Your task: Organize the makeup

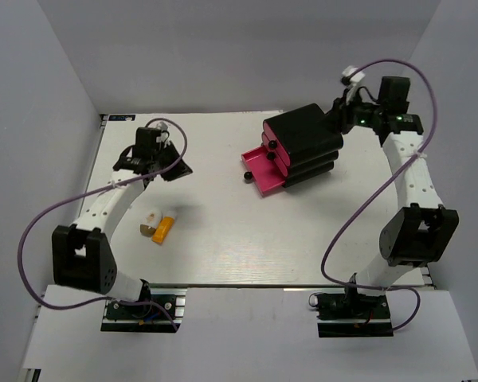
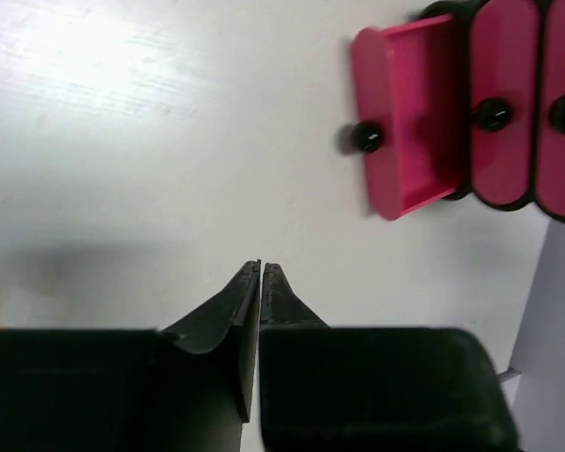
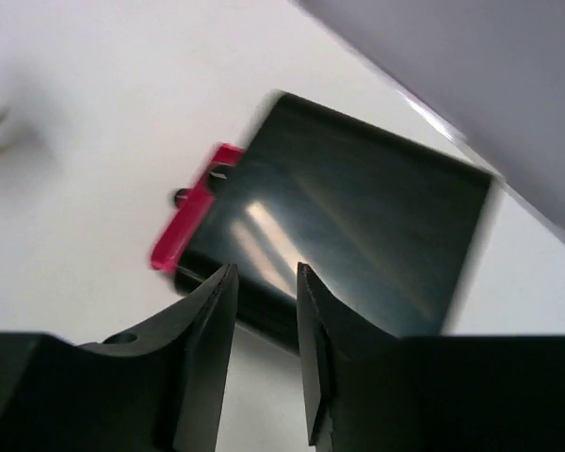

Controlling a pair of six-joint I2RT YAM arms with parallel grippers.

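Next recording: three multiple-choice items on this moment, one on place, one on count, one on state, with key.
1. The orange plastic tube lies: A in a drawer; B on the white table beside the left arm; C atop the box.
2. Pink drawers pulled out of the black box: A none; B one; C three.
3. The left gripper is: A shut, empty; B wide open; C holding a tube.
Key: 1B, it lies on bare tabletop; 2B, only the lowest drawer juts out; 3A, its fingers meet with nothing between.
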